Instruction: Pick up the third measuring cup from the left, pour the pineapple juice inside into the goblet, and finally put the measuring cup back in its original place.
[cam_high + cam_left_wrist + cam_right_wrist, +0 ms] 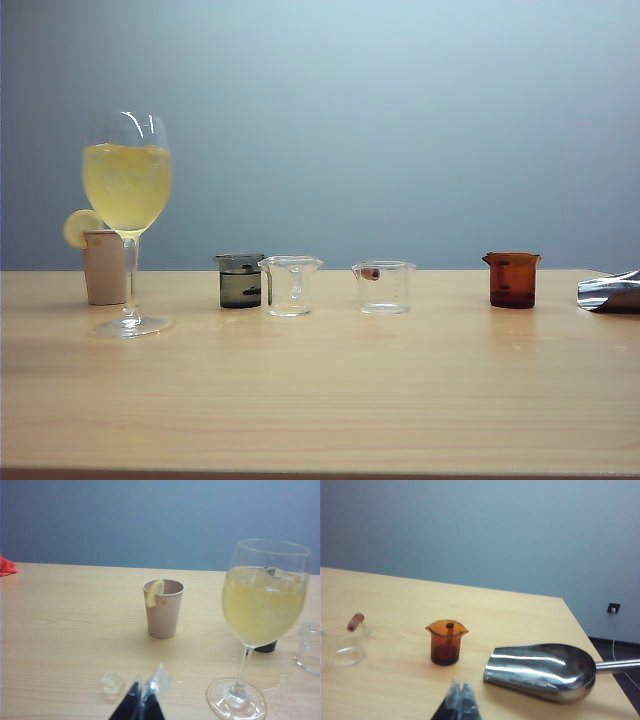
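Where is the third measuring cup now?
In the exterior view, the third measuring cup stands empty on the table, right of centre, between the clear beaker and the amber beaker.

My left gripper point(142, 702) shows as two dark, near-black fingers narrowing to a wedge at the bottom centre of its frame, tipped with clear, glassy pads point(159, 681). My right gripper point(460, 700) looks the same at bottom centre: dark fingers ending in translucent, greyish tips point(454, 692) pressed together.
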You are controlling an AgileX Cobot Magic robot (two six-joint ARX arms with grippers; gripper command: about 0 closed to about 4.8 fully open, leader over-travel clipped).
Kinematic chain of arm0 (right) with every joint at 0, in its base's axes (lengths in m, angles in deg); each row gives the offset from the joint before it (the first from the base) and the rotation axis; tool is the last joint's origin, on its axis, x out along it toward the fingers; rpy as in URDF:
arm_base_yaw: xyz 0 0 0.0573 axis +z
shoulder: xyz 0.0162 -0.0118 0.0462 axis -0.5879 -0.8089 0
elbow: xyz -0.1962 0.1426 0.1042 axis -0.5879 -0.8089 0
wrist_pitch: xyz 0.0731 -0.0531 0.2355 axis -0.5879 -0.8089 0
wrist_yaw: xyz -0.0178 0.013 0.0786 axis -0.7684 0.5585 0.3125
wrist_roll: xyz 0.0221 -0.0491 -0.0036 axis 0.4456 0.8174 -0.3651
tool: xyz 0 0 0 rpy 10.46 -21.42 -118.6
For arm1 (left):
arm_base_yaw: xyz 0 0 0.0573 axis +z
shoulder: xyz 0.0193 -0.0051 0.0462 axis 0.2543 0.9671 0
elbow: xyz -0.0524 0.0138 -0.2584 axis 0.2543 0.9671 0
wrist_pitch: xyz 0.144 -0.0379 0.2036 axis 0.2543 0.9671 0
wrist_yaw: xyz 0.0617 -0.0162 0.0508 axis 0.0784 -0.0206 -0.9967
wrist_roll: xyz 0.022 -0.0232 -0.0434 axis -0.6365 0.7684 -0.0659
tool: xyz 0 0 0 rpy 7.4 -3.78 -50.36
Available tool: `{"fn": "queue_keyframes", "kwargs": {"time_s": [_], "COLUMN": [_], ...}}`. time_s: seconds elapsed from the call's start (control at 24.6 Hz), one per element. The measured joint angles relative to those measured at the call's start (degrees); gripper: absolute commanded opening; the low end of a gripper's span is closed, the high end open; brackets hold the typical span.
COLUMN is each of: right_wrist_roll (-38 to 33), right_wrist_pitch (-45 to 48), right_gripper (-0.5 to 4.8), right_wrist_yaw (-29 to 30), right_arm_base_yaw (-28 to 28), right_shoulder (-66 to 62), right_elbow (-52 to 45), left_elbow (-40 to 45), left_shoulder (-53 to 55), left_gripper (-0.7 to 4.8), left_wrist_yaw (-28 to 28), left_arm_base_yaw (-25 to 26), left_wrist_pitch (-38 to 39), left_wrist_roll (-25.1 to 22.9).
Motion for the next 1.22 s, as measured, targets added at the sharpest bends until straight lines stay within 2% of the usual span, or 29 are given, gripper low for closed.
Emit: {"fn": "queue_keyframes", "kwargs": {"time_s": [0.12, 0.2, 0.24, 0.33, 0.61, 0.77, 1.22], "right_wrist_roll": [0.0, 0.0, 0.0, 0.0, 0.0, 0.0, 0.0], "right_wrist_pitch": [-2.8, -4.2, -4.2, -4.2, -4.2, -4.1, -5.4], "right_gripper": [0.0, 0.0, -0.01, 0.0, 0.0, 0.0, 0.0], "right_wrist_yaw": [-0.4, -3.3, -6.7, -8.8, -8.4, -2.5, -2.6], "right_arm_base_yaw": [0.0, 0.0, 0.1, 0.3, 0.3, 0.3, 0.3], "right_shoulder": [0.0, 0.0, 0.0, 0.0, 0.0, 0.0, 0.0], "right_elbow": [0.0, 0.0, 0.0, 0.0, 0.0, 0.0, 0.0], "left_elbow": [0.0, 0.0, 0.0, 0.0, 0.0, 0.0, 0.0], "left_shoulder": [0.0, 0.0, 0.0, 0.0, 0.0, 0.0, 0.0], "left_gripper": [0.14, 0.14, 0.14, 0.14, 0.14, 0.14, 0.14], "left_wrist_yaw": [0.0, 0.0, 0.0, 0.0, 0.0, 0.0, 0.0], "left_arm_base_yaw": [0.0, 0.0, 0.0, 0.0, 0.0, 0.0, 0.0], "left_wrist_pitch": [0.0, 0.0, 0.0, 0.0, 0.0, 0.0, 0.0], "left_wrist_roll": [0.0, 0.0, 0.0, 0.0, 0.0, 0.0, 0.0]}}
